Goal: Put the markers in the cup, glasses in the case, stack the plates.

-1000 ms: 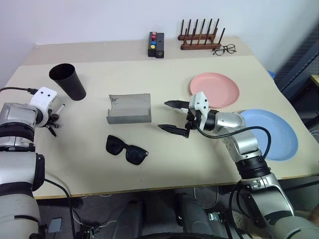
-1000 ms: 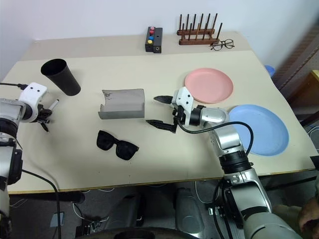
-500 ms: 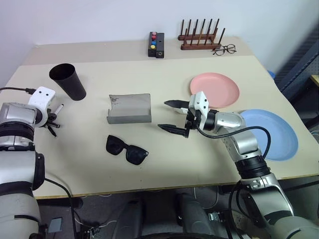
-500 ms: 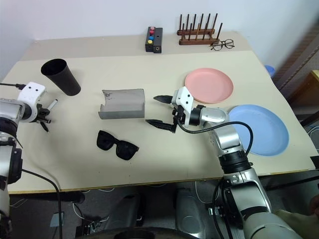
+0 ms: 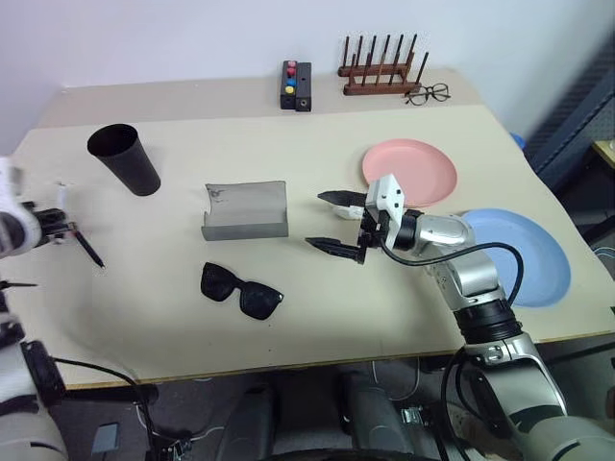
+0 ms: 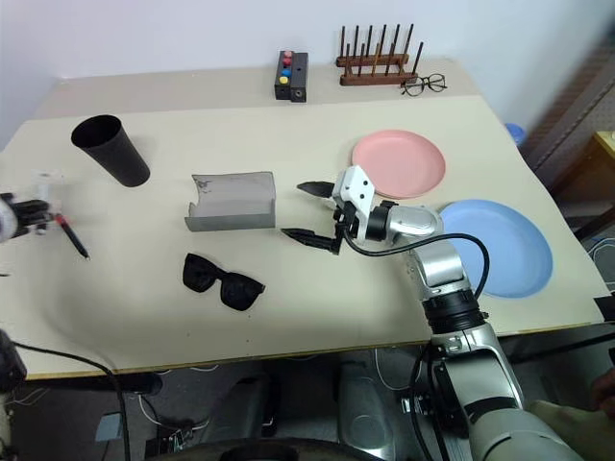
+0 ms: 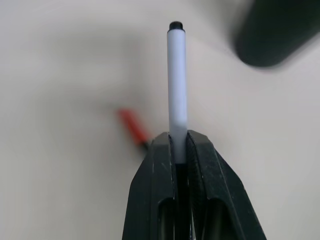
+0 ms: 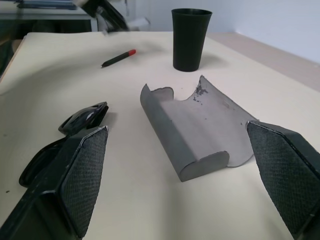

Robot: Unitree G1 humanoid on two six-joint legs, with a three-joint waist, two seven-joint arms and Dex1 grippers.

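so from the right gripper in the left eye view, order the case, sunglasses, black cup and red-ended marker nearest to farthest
From the right gripper:
1. case, just to its left, open
2. sunglasses, nearer the table's front edge
3. black cup, far left, toward the back
4. red-ended marker, by the left edge

Right arm [image 5: 461, 259]: silver-grey segments, black joints, white wrist block, looped black cable. Gripper [image 5: 332, 223]: two black fingers, textured pads [image 8: 82, 182].

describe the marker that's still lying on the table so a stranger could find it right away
Start at the tall black cup near the table's left far side, then look toward the near left edge. There a thin dark marker with a red end lies flat on the bare tabletop. The white marker is off the table, held in the left gripper.
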